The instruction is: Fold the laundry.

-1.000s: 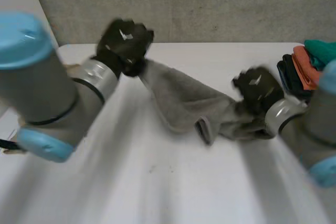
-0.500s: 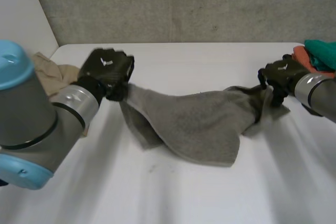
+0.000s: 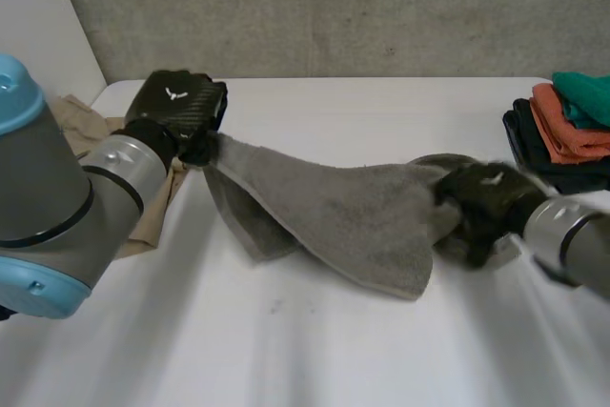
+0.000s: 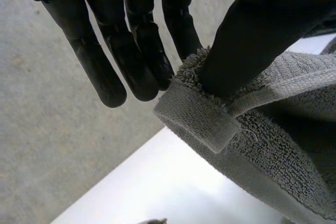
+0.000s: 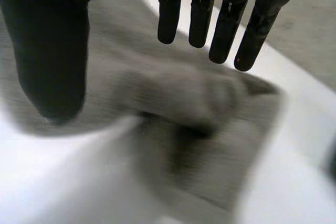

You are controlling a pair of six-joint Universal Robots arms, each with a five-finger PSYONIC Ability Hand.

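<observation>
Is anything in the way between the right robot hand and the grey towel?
Nothing visible. The right robot hand is open directly over one end of the grey towel; the left robot hand pinches the opposite corner.

White table (image 3: 315,350) before a rough grey wall (image 3: 334,7)
</observation>
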